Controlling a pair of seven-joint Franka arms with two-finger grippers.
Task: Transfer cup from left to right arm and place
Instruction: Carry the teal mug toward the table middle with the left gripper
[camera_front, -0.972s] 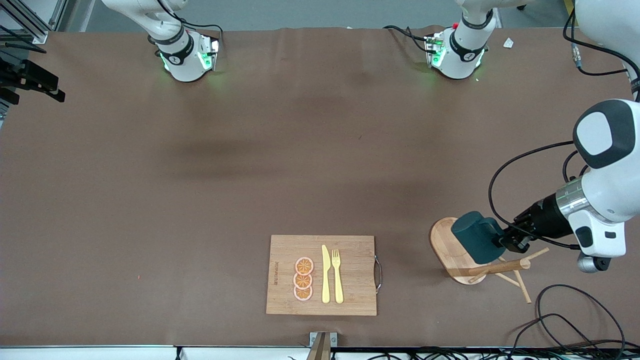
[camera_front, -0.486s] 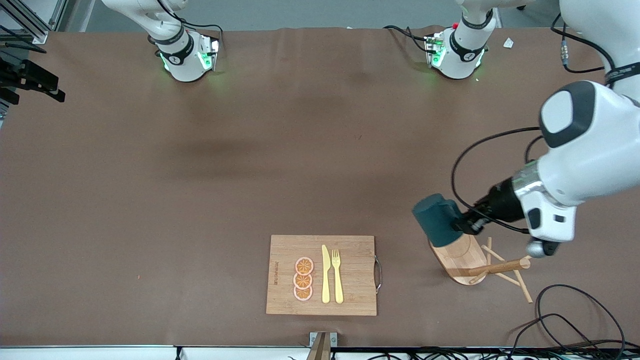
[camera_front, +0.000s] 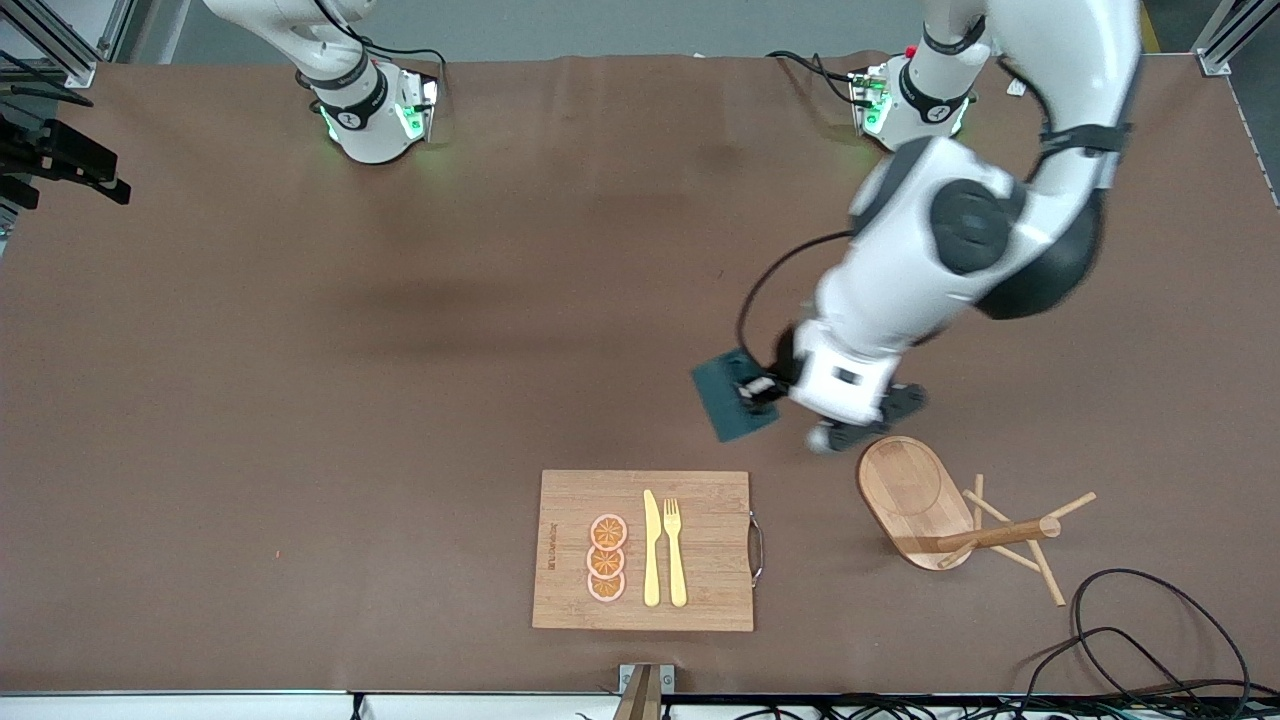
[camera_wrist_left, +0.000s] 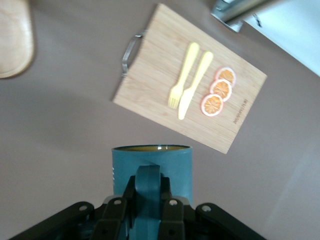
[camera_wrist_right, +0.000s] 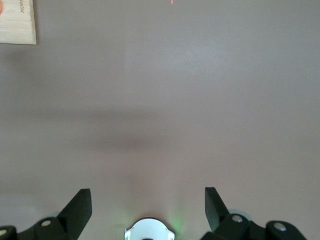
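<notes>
Two pincers: left pincer (camera_wrist_left: 148, 210) clamped on the cup (camera_wrist_left: 151, 170) by its handle, right pincer (camera_wrist_right: 148, 202) spread wide, empty.

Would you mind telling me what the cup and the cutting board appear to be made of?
The cup looks like glazed ceramic: smooth dark teal outside, ochre glaze at the rim, though coated metal is possible. The cutting board looks like bamboo: pale striped grain, with a metal handle.

Teal cup (camera_front: 732, 397) — yellow inside — tilted, airborne over bare table.
</notes>
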